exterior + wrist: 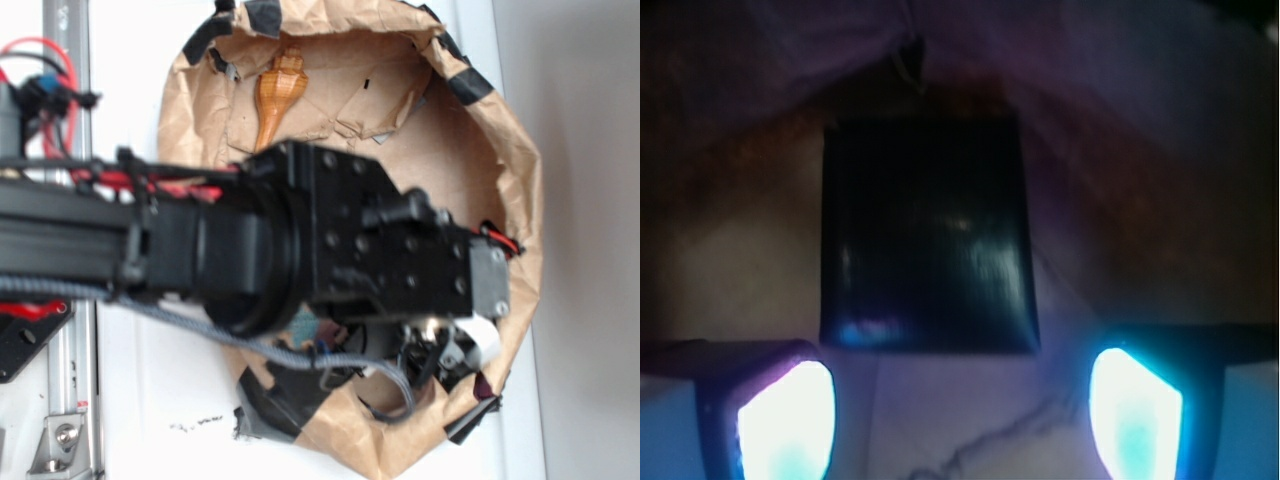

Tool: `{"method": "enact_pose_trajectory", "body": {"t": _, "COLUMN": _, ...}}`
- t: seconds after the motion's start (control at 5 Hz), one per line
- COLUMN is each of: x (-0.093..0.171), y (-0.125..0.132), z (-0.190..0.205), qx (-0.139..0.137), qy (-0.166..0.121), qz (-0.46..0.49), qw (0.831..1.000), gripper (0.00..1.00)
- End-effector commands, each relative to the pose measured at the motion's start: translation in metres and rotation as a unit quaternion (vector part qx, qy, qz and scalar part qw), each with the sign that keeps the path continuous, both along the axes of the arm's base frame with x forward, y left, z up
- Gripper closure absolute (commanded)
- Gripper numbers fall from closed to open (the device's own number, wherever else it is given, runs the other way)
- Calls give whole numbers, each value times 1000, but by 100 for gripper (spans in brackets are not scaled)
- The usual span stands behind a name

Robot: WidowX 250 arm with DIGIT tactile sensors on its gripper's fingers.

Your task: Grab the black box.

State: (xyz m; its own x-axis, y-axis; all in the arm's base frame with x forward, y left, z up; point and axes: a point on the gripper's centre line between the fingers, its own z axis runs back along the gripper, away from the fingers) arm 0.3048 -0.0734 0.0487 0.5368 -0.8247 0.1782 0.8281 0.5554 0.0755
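Between the two glowing fingertips [785, 420] of the gripper [960, 420] lies a wide empty gap, so the jaws stand apart with nothing held. Just beyond that gap in the wrist view sits the black box [928, 235], glossy and flat-faced, its near edge just ahead of the fingertips, roughly centred between them and a little narrower than the opening. It rests on the brown paper [730, 250], which is dim and reddish in this light (the camera's own glow washes out most of the colour).

From where I stand, the exterior view shows less: the arm [330, 245] reaches across from the left and hangs over the lower right part of the paper bowl [500, 140], covering the box completely. A wooden, shell-like piece [280, 90] lies at the far side of the paper, well apart from the gripper, and black tape patches [470, 85] hold the rim of the paper.

I judge this to be the approach stage, lined up but not yet around the box. The next move calls for carrying the open fingers forward and down until they straddle the box's two side faces, then closing. The shiny faces could slip, so the fingers should close on the middle of the sides rather than a corner.
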Motion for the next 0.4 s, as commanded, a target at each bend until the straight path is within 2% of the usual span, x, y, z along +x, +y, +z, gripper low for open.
{"method": "enact_pose_trajectory", "body": {"t": 0.0, "x": -14, "y": -36, "z": 24, "qx": -51, "qy": -29, "qz": -18, "qw": 998, "gripper": 0}}
{"method": "enact_pose_trajectory", "body": {"t": 0.2, "x": -11, "y": -44, "z": 11, "qx": -33, "qy": -33, "qz": 21, "qw": 999, "gripper": 0}}
